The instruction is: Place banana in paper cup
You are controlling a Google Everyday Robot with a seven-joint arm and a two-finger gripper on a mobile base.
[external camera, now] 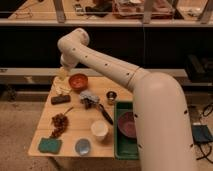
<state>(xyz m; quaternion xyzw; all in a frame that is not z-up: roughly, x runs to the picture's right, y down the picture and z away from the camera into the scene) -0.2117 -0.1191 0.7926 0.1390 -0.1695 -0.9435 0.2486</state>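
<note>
The robot's broad white body (162, 125) fills the lower right of the view. From it the single arm (107, 64) rises and reaches leftward in a long, slightly sloping span, dotted with small dark marks. The span ends at a rounded joint (75, 42), the arm's highest point. From that joint a short last link bends steeply down and a little left. The gripper (62, 73) hangs at the end of this link, pointing downward, over the far left part of the surface (80, 122) near its back edge. Its fingers are spread apart and nothing sits between them.
</note>
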